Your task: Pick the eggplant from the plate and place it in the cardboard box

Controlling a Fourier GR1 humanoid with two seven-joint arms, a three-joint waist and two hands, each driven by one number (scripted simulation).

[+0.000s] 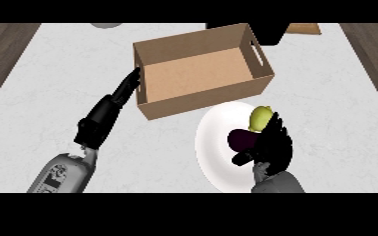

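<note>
A dark purple eggplant [240, 140] next to a yellow-green fruit lies on the white plate [218, 145] at the lower middle of the counter. My right hand [272, 145] covers the eggplant's right side with its fingers open around it. The open cardboard box [199, 72] stands just behind the plate, its inside bare. My left hand [111, 110] stretches up with straight fingers, and its fingertips touch the box's left wall.
A grey round object [107, 25] shows at the far edge on the left. A black object [269, 32] and a tan board [304, 28] sit behind the box at the right. Dark wood strips border the counter on both sides.
</note>
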